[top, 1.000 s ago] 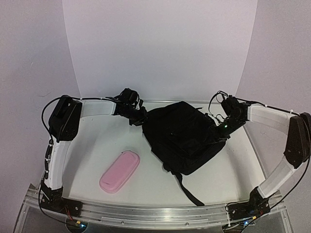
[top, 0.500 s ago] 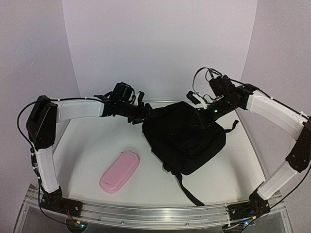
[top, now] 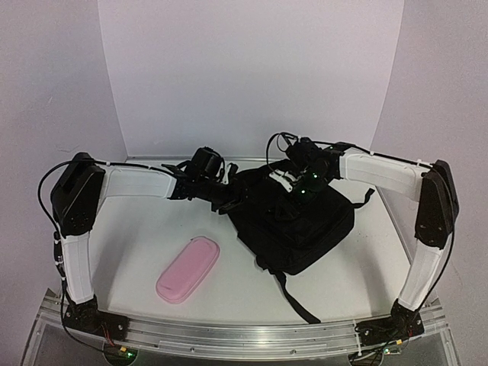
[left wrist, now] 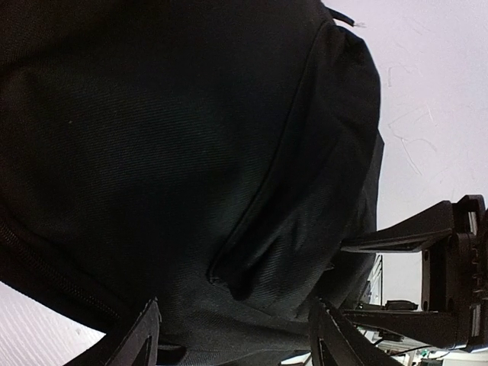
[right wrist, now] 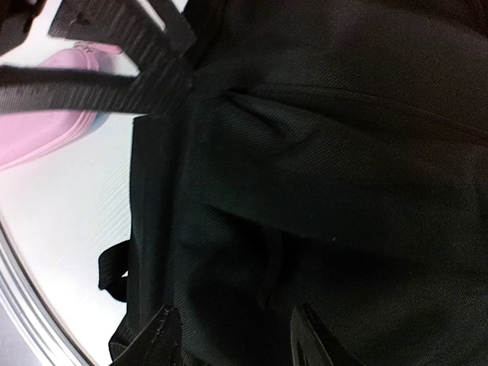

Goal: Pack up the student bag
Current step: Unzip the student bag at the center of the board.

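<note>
The student bag (top: 305,229), a black fabric backpack, lies flat at the table's middle right, with one strap (top: 299,299) trailing toward the front edge. It fills the left wrist view (left wrist: 168,137) and the right wrist view (right wrist: 343,152). My left gripper (top: 235,197) is open at the bag's upper left edge; its jaws (left wrist: 236,343) stand wide apart with bag fabric bulging between them. My right gripper (top: 296,191) is open over the bag's top middle, its jaws (right wrist: 236,339) just above the fabric. A pink pencil case (top: 188,268) lies left of the bag.
The white table (top: 145,229) has an aluminium rail (top: 244,332) along its front edge and white walls behind and at the sides. The pink case (right wrist: 46,137) and a black strap (right wrist: 99,84) show in the right wrist view. The right gripper (left wrist: 450,282) shows in the left wrist view.
My right arm has swung left, from the bag's right edge to over its top middle. My left gripper has moved right and down onto the bag's left edge. The bag's upper part has shifted slightly.
</note>
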